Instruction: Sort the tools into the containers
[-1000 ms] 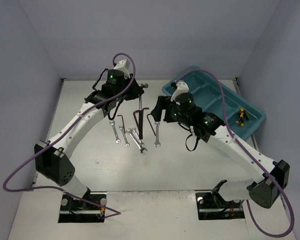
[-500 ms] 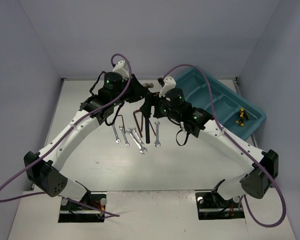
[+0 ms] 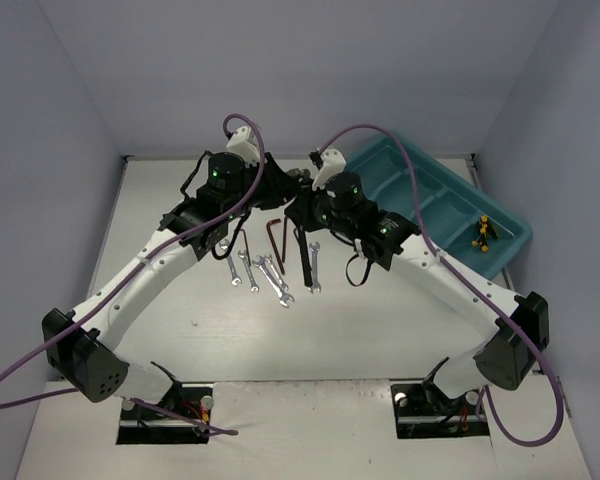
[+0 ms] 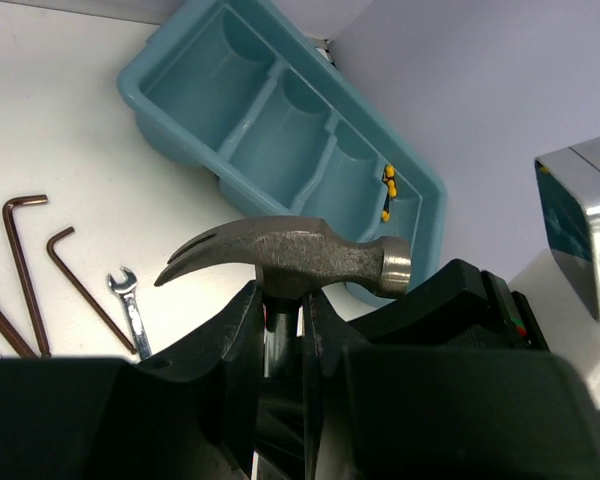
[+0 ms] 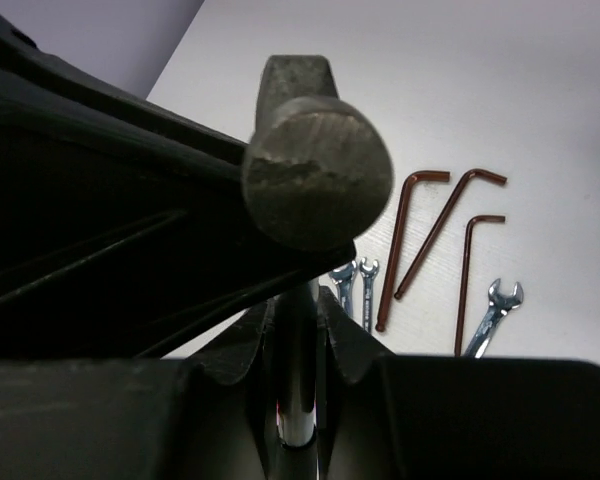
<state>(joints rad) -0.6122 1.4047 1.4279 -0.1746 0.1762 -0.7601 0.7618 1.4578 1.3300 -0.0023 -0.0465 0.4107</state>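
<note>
hammer (image 4: pixel 300 255) gripped from two sides
left pincer (image 4: pixel 282 300) and right pincer (image 5: pixel 298 310) both clenched on its shaft, head just beyond them.

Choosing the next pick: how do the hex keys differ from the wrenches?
The hex keys are dark brown, the wrenches silver. The hex keys are L-shaped rods, the wrenches straight with forked ends. The hex keys look about as long as the wrenches. Both lie flat on the table.

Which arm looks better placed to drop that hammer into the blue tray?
Probably the right. The left gripper and right gripper both clasp the hammer, but the tray sits on the right arm's side.
</note>
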